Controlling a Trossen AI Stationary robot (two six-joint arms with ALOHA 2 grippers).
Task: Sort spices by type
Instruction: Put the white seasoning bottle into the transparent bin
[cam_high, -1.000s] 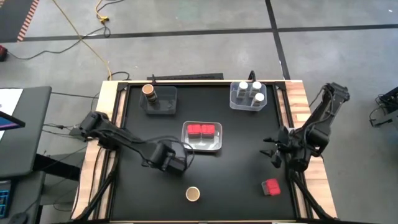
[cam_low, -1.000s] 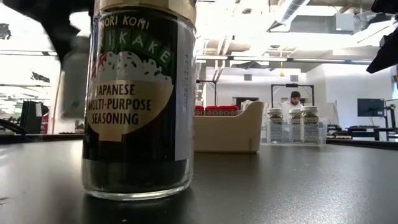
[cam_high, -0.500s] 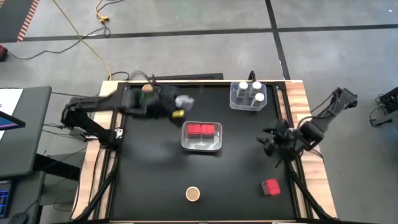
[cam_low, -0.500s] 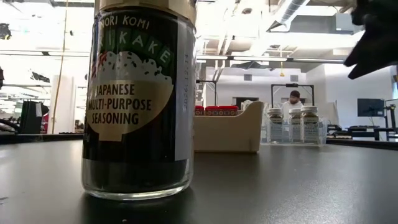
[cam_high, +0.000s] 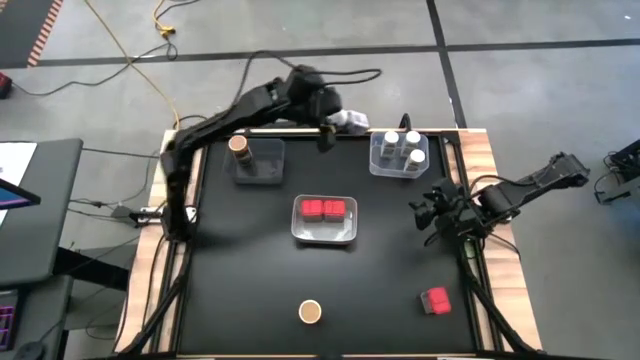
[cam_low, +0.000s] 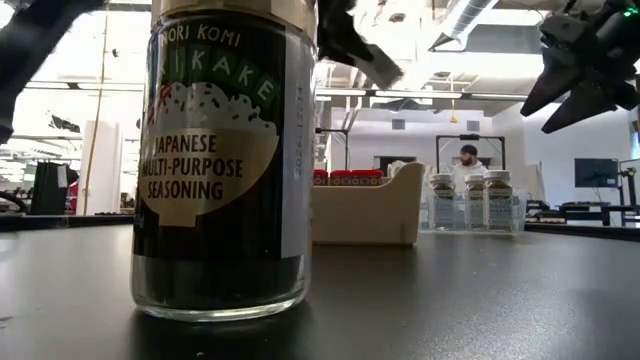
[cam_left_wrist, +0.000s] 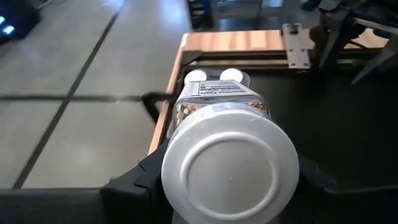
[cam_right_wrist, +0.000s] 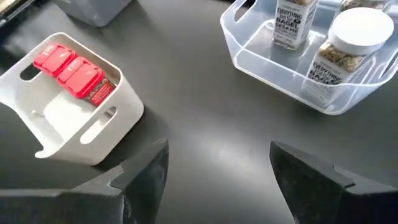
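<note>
High view: the left gripper (cam_high: 335, 122) is near the top centre of the frame, at the table's far edge, pinching a white-lidded jar (cam_high: 352, 121) just left of the clear tray (cam_high: 377, 160) that holds three more such jars (cam_high: 403, 147). A brown-topped jar (cam_high: 239, 146) stands in the upper-left tray (cam_high: 270, 165); two red blocks (cam_high: 324, 209) lie in the centre tray (cam_high: 325, 235). Another brown-topped jar (cam_high: 310, 312) stands at bottom centre, and a third red block (cam_high: 435, 301) lies at lower right. The right gripper (cam_high: 428, 210) hangs right of centre, fingers spread.

Low view: the near seasoning jar (cam_low: 221, 160) fills the left; a person (cam_low: 466, 158) shows far behind.

Left wrist view: the held jar's lid (cam_left_wrist: 230, 170) sits between the fingers (cam_left_wrist: 134, 183).

Right wrist view: both fingers (cam_right_wrist: 149, 171) stand wide apart above bare table (cam_right_wrist: 205, 124).
</note>
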